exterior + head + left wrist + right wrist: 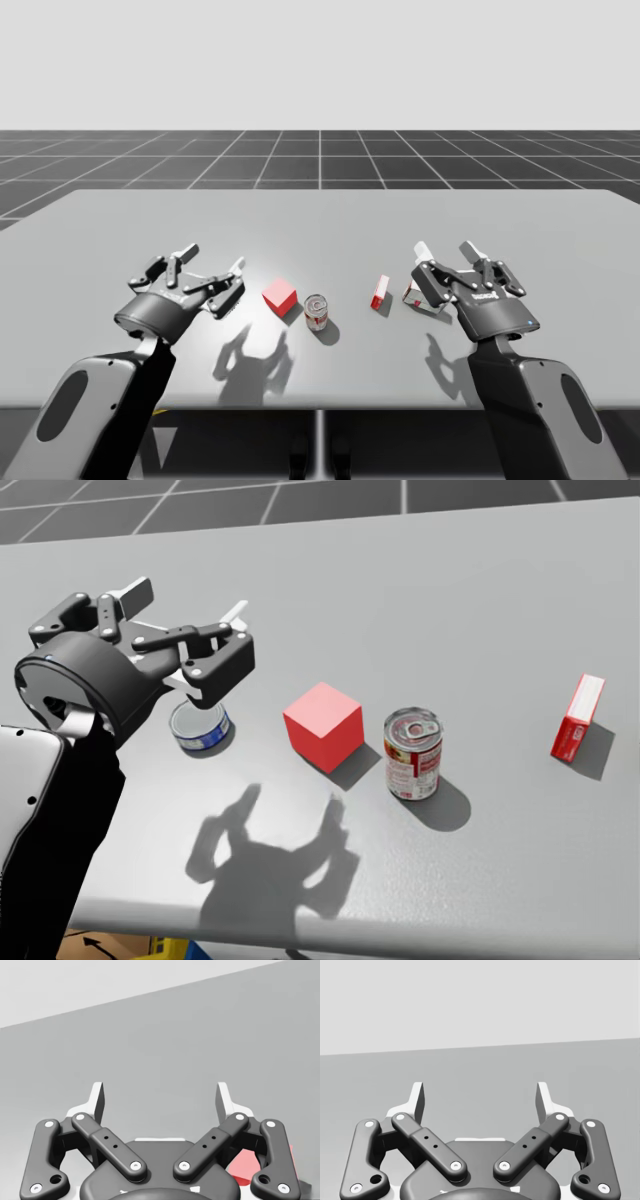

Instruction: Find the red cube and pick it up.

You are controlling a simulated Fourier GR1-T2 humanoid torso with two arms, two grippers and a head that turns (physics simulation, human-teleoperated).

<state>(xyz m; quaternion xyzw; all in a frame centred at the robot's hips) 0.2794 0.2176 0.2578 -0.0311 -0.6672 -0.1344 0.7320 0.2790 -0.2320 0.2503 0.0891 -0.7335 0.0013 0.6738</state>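
My left gripper (186, 602), fingers spread wide and holding nothing, hovers just left of the red cube (322, 725), which sits untouched on the table (480, 600). A low blue can (200, 727) lies under the gripper, also left of the cube. A tall can (412, 753) stands just right of the cube, not touching it. A slim red box (577, 718) stands well to the cube's right, and my right gripper (445, 250), fingers likewise spread, hangs beyond that. The pick looks best made by sliding the left gripper over the cube, squaring its fingers to two flat faces, then lowering without nudging the tall can.
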